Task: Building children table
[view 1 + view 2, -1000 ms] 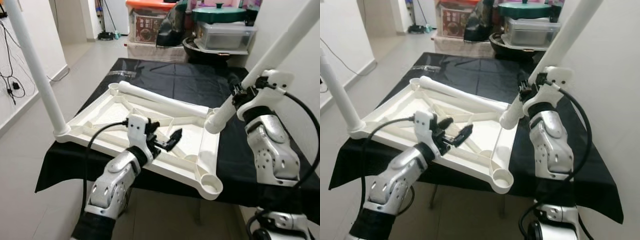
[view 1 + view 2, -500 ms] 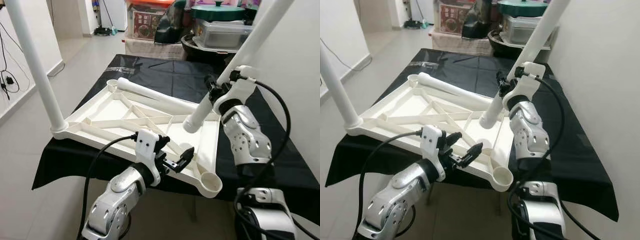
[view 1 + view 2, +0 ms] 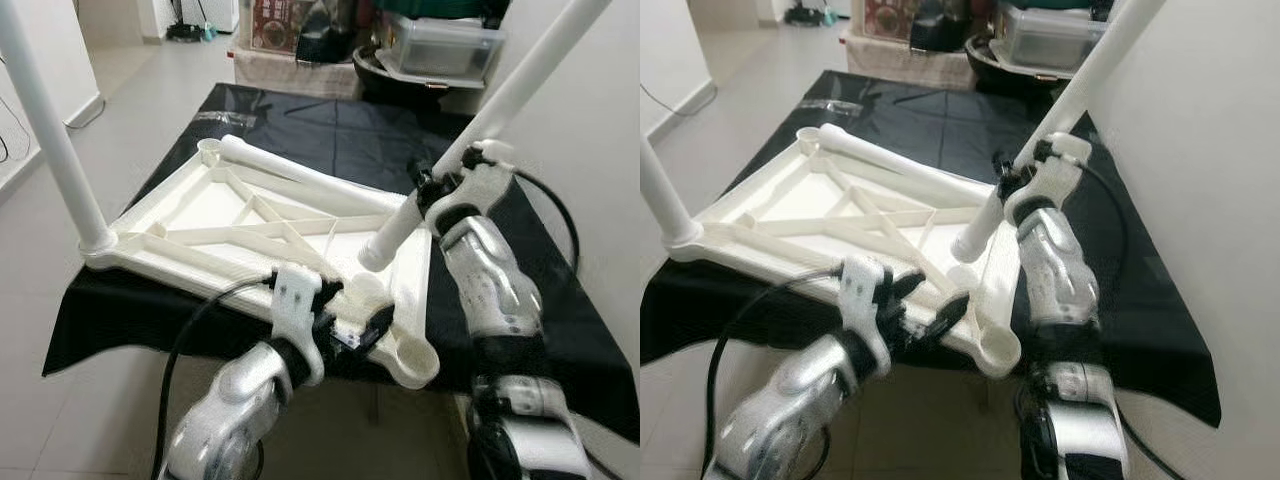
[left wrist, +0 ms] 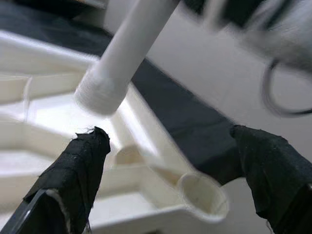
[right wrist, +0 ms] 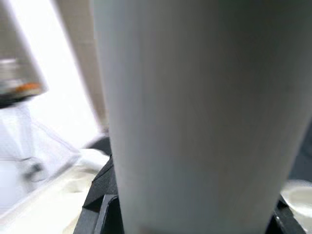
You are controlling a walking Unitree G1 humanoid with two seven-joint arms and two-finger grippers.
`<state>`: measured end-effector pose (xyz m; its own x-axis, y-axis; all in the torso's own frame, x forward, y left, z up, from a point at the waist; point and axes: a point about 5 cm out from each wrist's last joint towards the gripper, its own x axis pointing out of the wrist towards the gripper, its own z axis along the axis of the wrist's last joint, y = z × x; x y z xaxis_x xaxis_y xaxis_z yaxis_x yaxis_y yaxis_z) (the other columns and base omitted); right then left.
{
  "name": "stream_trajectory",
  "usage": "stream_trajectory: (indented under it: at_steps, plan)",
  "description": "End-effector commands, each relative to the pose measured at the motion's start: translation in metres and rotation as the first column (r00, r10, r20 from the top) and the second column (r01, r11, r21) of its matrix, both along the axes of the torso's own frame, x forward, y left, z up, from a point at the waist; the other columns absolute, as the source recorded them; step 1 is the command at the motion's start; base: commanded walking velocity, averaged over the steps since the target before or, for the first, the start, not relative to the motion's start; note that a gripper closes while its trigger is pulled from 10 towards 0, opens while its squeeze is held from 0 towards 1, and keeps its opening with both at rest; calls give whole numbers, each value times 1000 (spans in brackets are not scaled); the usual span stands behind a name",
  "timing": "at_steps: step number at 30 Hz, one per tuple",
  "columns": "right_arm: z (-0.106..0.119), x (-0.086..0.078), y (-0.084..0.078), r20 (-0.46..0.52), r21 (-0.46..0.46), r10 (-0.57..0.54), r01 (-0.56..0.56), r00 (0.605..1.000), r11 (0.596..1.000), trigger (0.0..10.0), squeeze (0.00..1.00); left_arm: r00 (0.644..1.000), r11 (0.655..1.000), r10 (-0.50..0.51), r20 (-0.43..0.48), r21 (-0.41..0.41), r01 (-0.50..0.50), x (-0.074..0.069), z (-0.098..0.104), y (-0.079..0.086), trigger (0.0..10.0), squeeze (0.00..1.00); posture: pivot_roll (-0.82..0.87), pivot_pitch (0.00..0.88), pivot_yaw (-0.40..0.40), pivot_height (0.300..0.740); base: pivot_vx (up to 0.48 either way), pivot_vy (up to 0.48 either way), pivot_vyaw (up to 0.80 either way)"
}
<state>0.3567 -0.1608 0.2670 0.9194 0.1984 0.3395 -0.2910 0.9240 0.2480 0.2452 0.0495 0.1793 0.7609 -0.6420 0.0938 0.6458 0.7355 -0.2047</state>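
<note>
Table leg (image 3: 470,125) clamped in right gripper (image 3: 432,186); left gripper (image 4: 175,161) gapes, empty.

Both arms are glossy silver shells with dimpled screw holes and black joints. Each wrist carries a white block. A black cable loops from the left hand (image 3: 352,330); another trails off the right hand (image 3: 432,187).
</note>
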Motion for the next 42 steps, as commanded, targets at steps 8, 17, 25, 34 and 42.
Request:
stream_trajectory:
  at_steps: [8,17,25,34,42]
  plan:
    - [10,-20,-8,71,-110,-50,58,996,992,10000,0,998,997,59,-28,45,-58,6,-6,5,10000,0,45,122,-125,740,0,-441,0]
    - [6,-22,-5,26,-124,-6,9,1000,992,10000,0,994,995,94,-55,49,-91,10,-7,11,10000,0,53,107,-123,740,0,-213,0]
    - [0,-23,0,-37,-87,123,-125,992,988,10000,0,994,995,96,-61,46,-93,10,-8,10,10000,0,56,92,-123,740,0,0,0]
    - [4,-37,11,-59,-129,406,-410,912,903,10000,0,996,998,57,-72,42,-54,3,-11,8,10000,0,55,71,-120,740,0,0,0]
    - [4,-46,25,-77,-97,603,-608,794,788,10000,0,993,1000,-16,-115,-6,15,-4,-11,5,10000,0,59,54,-117,740,0,0,0]
